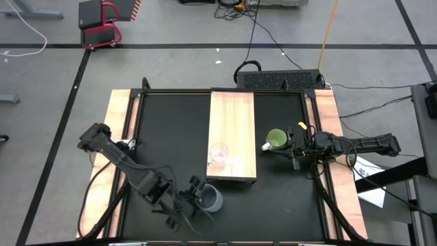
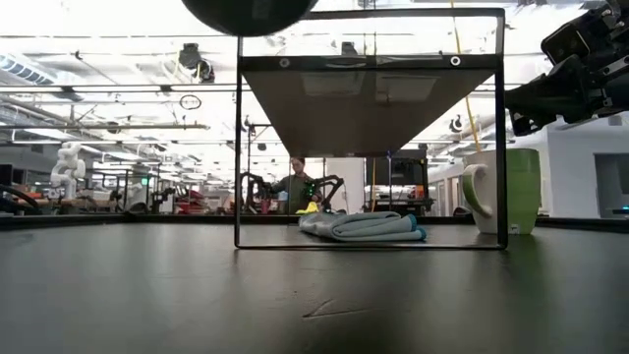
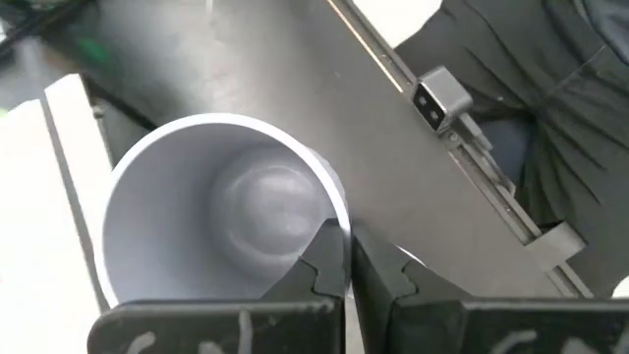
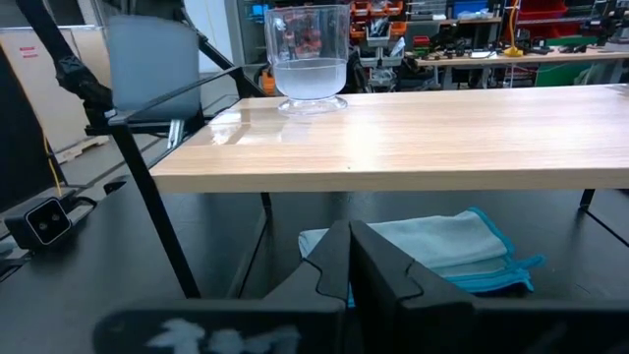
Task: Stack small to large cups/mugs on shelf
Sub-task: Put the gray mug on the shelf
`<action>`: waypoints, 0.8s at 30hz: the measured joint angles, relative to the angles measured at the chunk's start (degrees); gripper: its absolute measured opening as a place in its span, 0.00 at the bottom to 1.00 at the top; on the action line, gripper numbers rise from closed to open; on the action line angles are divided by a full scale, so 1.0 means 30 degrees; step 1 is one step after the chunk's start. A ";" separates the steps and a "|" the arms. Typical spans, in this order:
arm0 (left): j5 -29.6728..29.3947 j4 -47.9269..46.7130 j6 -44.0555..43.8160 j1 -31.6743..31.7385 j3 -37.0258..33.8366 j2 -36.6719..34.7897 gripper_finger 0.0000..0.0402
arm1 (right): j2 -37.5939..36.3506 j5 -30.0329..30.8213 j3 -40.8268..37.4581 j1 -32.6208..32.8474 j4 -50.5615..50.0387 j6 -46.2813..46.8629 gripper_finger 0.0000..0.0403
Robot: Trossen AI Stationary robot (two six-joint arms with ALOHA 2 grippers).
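Three vessels at your table. The clear glass cup (image 1: 218,154) stands upright on the wooden shelf (image 1: 232,116), toward its near end and close to the left edge; in the right wrist view the same cup (image 4: 309,59) sits on the plank top, with a folded blue cloth (image 4: 432,252) lying on the black table (image 1: 171,130) underneath.

The blue-grey mug (image 1: 210,198) is off the shelf, held up above the table just near of the shelf's near-left corner. Your left gripper (image 1: 193,196) is at it. The left wrist view looks straight into the mug's pale interior (image 3: 221,216), and the two dark fingers (image 3: 329,270) stand nearly together, pinching the mug's rim wall between them.

The lime-green mug (image 1: 276,140) stands upright on the table just right of the shelf, pale handle pointing toward the shelf. In the low view it shows at the right (image 2: 511,189), beside the shelf's dark frame. Your right gripper (image 1: 295,146) sits just right of this mug. In the right wrist view its fingers (image 4: 329,261) are drawn close with only a thin slit between, nothing seen held.

A person (image 2: 295,187) shows far back in the room.
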 joint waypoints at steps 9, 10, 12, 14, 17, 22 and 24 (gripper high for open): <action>-0.1195 -0.1401 -0.0064 -0.0305 0.0000 -0.2197 0.01 | 0.0000 0.0000 0.0000 -0.0007 -0.0003 -0.0058 0.00; -0.1690 -0.1439 -0.0057 -0.0427 0.0000 -0.2491 0.01 | 0.0004 0.0000 -0.0005 0.0000 -0.0004 -0.0058 0.00; -0.2754 -0.1559 0.0044 -0.0649 0.0000 -0.3118 0.01 | 0.0000 0.0000 -0.0004 0.0000 -0.0007 -0.0058 0.00; -0.3448 -0.1715 0.0138 -0.0767 0.0000 -0.3810 0.01 | 0.0007 0.0000 0.0000 -0.0007 -0.0007 -0.0058 0.00; -0.4819 -0.2577 -0.0313 -0.1007 0.0007 -0.4738 0.01 | 0.0005 0.0000 0.0000 0.0000 -0.0020 -0.0058 0.00; -0.7134 -0.3670 -0.0509 -0.1370 0.0000 -0.5858 0.01 | 0.0004 0.0001 -0.0004 -0.0003 -0.0058 -0.0058 0.00; -0.7669 -0.3708 -0.0416 -0.1479 0.0000 -0.6240 0.01 | 0.0000 0.0007 0.0000 0.0000 -0.0066 -0.0058 0.00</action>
